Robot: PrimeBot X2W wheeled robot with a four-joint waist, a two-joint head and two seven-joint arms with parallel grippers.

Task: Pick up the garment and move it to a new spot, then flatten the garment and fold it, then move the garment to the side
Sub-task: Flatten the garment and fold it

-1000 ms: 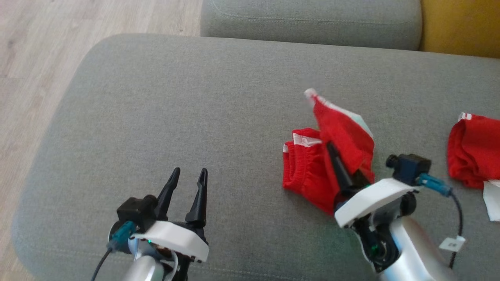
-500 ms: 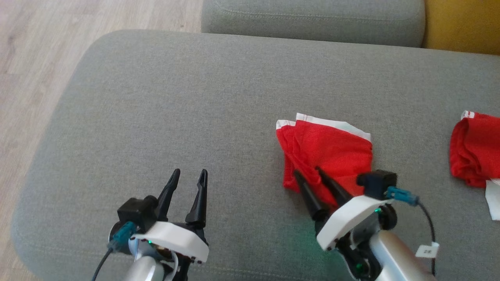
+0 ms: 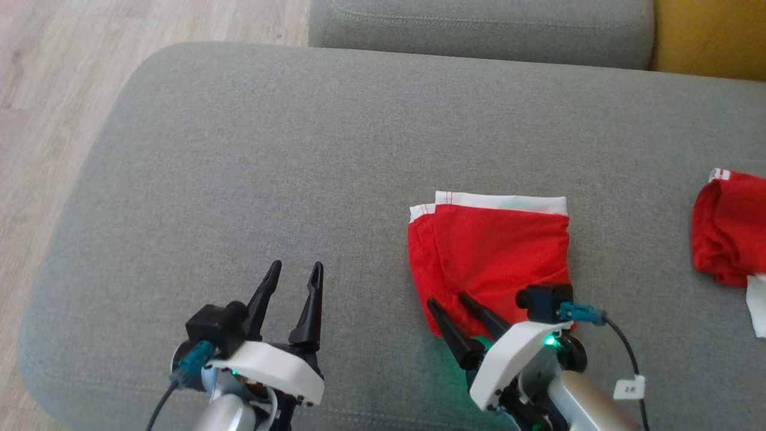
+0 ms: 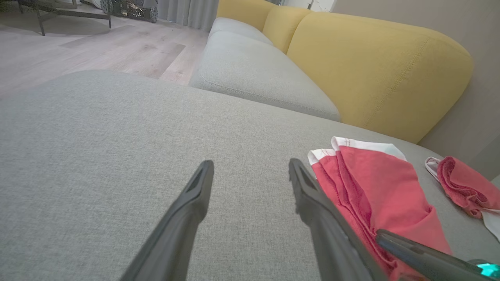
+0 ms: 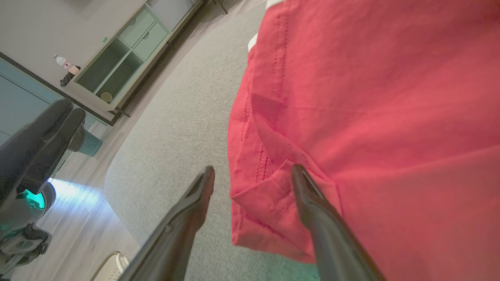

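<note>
A red garment (image 3: 491, 257) lies folded and flat on a grey sofa cushion (image 3: 269, 149), right of centre and on the side near the robot. It is nearly as wide as it is deep, so no long axis stands out. Its white-trimmed edge is on the far side, running left to right, and a second layer's trim peeks out at the far left corner. The red cloth narrows toward its near left corner, which points at the robot.

At that corner is the right gripper (image 3: 445, 298), its two dark fingers spread apart and holding nothing. In the right wrist view one finger (image 5: 312, 195) lies over a small folded flap of the garment (image 5: 371, 97), and the other is over bare cushion just beside the cloth's edge. I cannot tell whether the finger touches the cloth.

The left gripper (image 3: 296, 264) is well apart to the left, above bare cushion, its fingers also spread and empty.

A second red garment (image 3: 727, 239) lies crumpled at the cushion's right edge. Beyond are another grey cushion (image 3: 479, 27), a yellow backrest (image 4: 371, 70) and, at left, a wooden floor (image 3: 36, 90).
</note>
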